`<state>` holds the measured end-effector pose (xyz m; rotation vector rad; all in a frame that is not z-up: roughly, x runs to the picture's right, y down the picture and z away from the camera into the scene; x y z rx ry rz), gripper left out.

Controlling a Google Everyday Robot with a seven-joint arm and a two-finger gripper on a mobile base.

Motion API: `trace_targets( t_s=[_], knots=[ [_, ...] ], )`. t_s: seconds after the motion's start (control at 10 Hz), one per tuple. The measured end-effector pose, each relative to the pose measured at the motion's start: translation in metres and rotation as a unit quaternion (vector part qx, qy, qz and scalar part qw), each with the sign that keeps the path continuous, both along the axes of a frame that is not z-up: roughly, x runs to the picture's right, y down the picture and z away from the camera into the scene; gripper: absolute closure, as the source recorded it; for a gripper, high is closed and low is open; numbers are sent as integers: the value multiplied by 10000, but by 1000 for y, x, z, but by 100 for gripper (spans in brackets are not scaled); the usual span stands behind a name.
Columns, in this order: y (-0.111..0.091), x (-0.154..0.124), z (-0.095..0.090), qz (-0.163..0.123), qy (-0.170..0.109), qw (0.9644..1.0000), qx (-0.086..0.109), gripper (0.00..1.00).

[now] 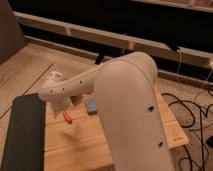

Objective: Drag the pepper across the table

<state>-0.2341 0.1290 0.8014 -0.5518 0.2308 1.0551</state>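
The pepper (67, 118) is a small red-orange chili lying on the left part of the light wooden table (80, 145). My gripper (62, 108) hangs at the end of the white arm (125, 95), pointing down right over the pepper's upper end but still well above it. The arm's big elbow fills the middle of the view and hides much of the table behind it.
A small blue-grey block (91, 105) lies just right of the pepper. A dark grey mat (22, 135) runs along the table's left edge. Black cables (192, 112) lie on the floor at the right. The white bottle is hidden.
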Motion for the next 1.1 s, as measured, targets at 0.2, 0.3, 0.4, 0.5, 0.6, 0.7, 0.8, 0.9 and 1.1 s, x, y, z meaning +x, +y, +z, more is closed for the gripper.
trace_targets(
  t_s=[0.2,0.3,0.4,0.5,0.6,0.7,0.8,0.9,1.1],
  knots=[
    [1,-6,17,-55,37,9997,-215,35],
    [3,-7,23,-83,50,9995,-298,35],
    [3,-10,30,-102,61,9992,-391,35],
    [2,-8,36,-136,109,9989,-442,35],
    [1,-6,42,-184,160,9985,-493,35],
    [0,-3,49,-290,235,9978,-543,35],
    [1,-2,55,-445,304,9968,-590,35],
    [2,-3,59,-561,351,9958,-626,35],
    [6,-3,64,-808,443,9929,-746,35]
  ],
)
